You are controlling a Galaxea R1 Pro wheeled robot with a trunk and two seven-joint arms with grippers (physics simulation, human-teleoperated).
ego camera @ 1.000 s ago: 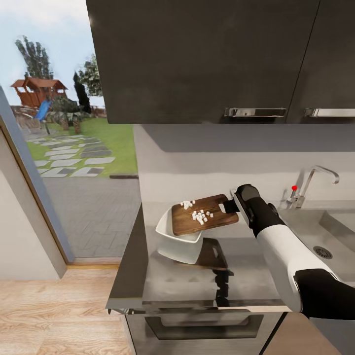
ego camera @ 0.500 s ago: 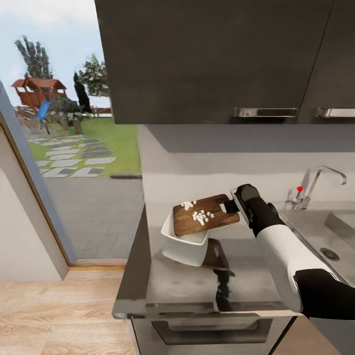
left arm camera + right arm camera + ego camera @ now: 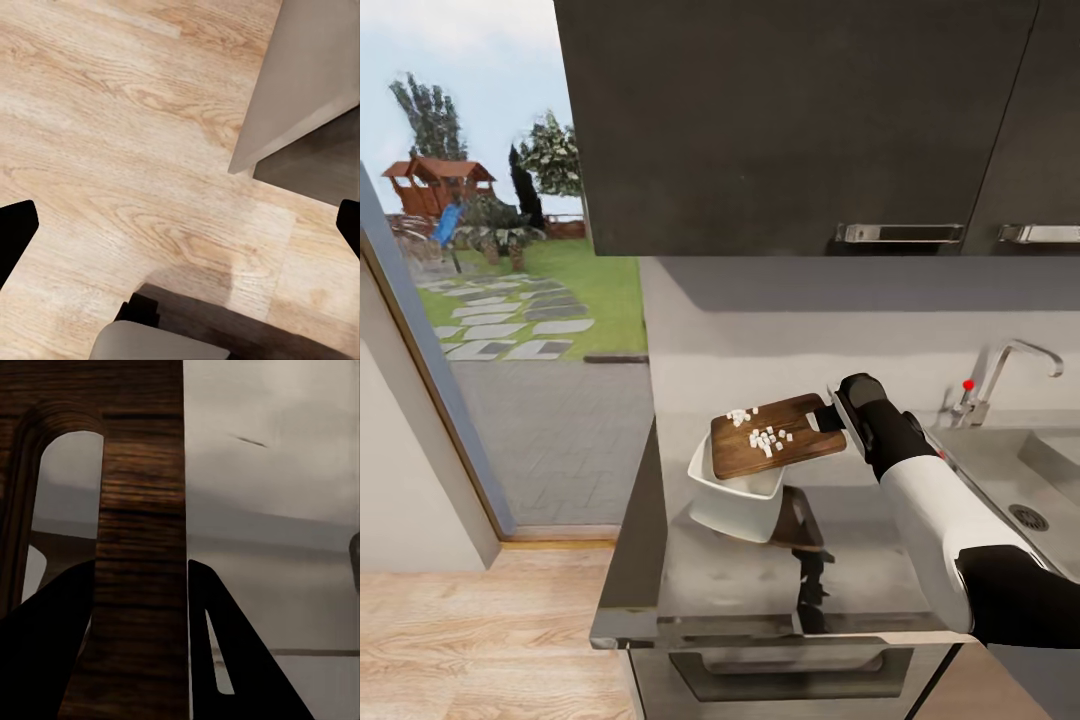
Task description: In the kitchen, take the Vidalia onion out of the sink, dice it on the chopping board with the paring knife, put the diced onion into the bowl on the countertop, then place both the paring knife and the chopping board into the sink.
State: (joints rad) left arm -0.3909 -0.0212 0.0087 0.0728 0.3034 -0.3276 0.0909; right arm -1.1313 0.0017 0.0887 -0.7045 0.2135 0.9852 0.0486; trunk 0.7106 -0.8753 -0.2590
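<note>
My right gripper [image 3: 828,415] is shut on the handle end of the brown chopping board [image 3: 775,437] and holds it above the countertop [image 3: 730,575]. In the right wrist view the board's slotted end [image 3: 141,510] sits between the dark fingers [image 3: 225,652]. Several white diced onion pieces [image 3: 768,438] lie on the board. The board's far end overhangs the white bowl [image 3: 735,497], which looks tilted under it. The sink [image 3: 1050,470] lies at the far right. The paring knife is out of view. My left gripper [image 3: 180,225] is open over the wooden floor.
Dark wall cabinets [image 3: 810,120] hang low over the counter. The chrome tap [image 3: 1000,375] with its red knob stands behind the sink. An oven front [image 3: 780,670] sits below the countertop. A glass door at the left gives onto a garden.
The camera has shifted, so counter, bowl and cabinets sit slightly further right in the picture. The board and arm keep their place, leaving the board a little further across the bowl.
</note>
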